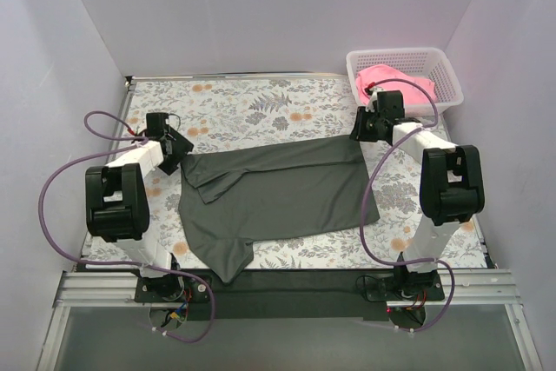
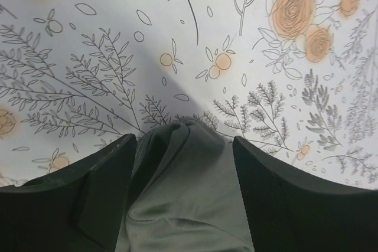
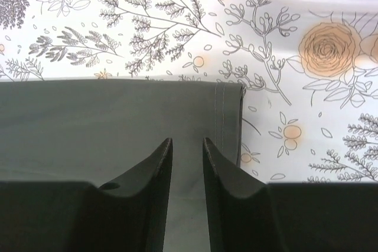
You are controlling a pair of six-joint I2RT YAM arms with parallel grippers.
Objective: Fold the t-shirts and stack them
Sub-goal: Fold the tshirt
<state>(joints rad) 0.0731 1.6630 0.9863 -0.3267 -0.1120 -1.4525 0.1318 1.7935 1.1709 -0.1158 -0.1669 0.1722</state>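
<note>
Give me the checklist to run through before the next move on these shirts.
1. Left hand open: ok. Its fingers stand well apart, with a bump of the dark shirt loose between them.
2. Right hand clear of cloth: ok. Its fingers are narrowly apart, low over the shirt's far right corner.
3. Far hem straight: ok in the right wrist view.
4. Dark shirt folded neatly: not ok. The left side is creased and the near left part trails toward the table edge.
5. Pink shirt folded: not ok. It lies bunched in the basket.
</note>
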